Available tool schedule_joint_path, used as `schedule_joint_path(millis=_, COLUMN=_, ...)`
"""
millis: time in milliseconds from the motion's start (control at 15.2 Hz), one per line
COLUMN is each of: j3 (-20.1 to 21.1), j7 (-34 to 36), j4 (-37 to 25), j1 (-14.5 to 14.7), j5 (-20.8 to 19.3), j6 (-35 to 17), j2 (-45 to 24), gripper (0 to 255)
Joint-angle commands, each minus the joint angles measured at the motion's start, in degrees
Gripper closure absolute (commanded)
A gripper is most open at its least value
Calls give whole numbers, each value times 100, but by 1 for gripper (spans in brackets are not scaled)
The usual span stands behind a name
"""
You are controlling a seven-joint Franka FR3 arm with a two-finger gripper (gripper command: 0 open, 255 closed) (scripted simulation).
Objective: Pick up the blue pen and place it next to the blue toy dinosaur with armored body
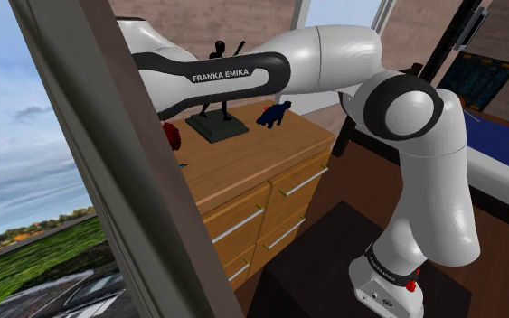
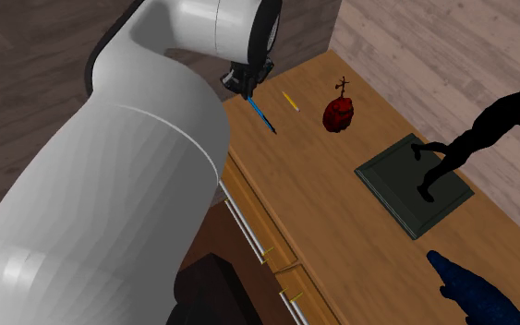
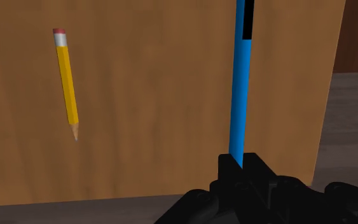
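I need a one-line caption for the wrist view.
The tool shut on the blue pen; wooden dresser top and a yellow pencil beyond.

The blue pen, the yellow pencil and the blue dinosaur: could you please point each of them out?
blue pen (image 3: 237, 83): wrist view, middle of its blue shaft.
yellow pencil (image 3: 65, 79): wrist view, middle of its yellow body.
blue dinosaur (image 2: 470, 291): second exterior view, on its back.

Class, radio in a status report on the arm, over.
End effector shut on blue pen. Blue dinosaur far along dresser. Black figurine and red object between.
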State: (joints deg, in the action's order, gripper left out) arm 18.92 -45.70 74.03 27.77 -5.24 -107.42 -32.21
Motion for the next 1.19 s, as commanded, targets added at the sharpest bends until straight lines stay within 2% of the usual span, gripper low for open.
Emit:
schedule_joint_path(millis=0, j3=6, j7=4, j4=-125, j1=10, j5=7, j6=147, j2=21, gripper=255)
schedule_joint_path(millis=594, j3=17, j7=21, j4=-891, j1=88, j5=0, j6=866, j2=-19, gripper=255)
schedule_joint_path(millis=1122, j3=8, j7=43, j4=-1875, j1=228, j5=-53, j6=1628, j2=-233, gripper=255)
